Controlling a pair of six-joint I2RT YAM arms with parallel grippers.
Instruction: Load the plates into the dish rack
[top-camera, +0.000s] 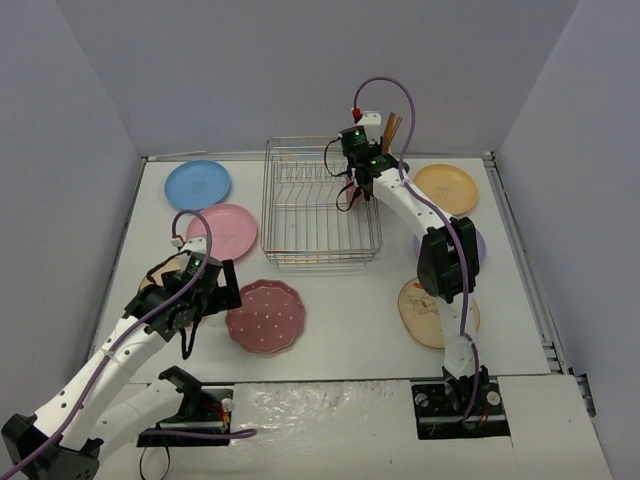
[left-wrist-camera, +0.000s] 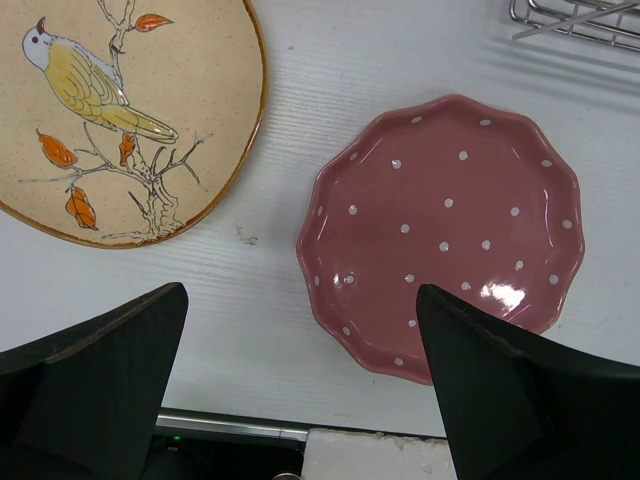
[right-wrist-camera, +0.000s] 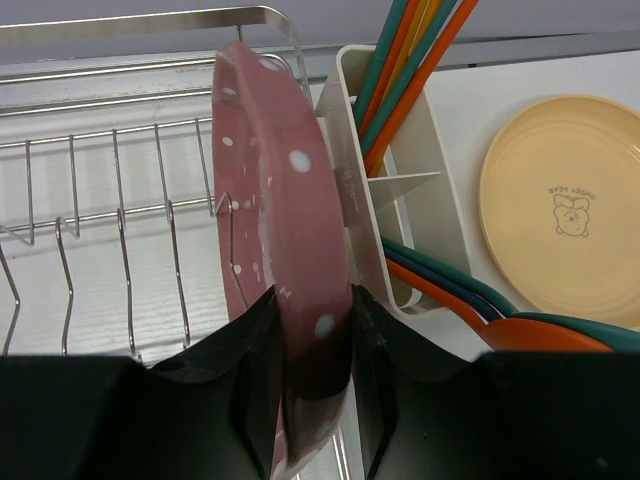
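The right end effector (right-wrist-camera: 315, 340) is opening around the lower rim of a dark-pink dotted plate (right-wrist-camera: 285, 200), holding it on edge over the right end of the dish rack (right-wrist-camera: 150, 22). The plate's rim stands just beside the white utensil cup (right-wrist-camera: 385, 215), possibly touching its wall; the wrist view does not settle it.

That closeness is the main risk. If the plate drifts right as it goes down, it could catch the cup and tilt. If it meets a wire rather than a gap, it could twist in the grip. Letting go before the rim seats would probably let it tip over.

The cup holds orange and teal utensils (right-wrist-camera: 400, 80). The rack slots visible left of the held plate carry no plate.

The left end effector (left-wrist-camera: 300, 350) hangs released above the surface (top-camera: 340, 330), over a second dotted plate (left-wrist-camera: 445, 230) lying flat beside a beige bird-print plate (left-wrist-camera: 120, 110).
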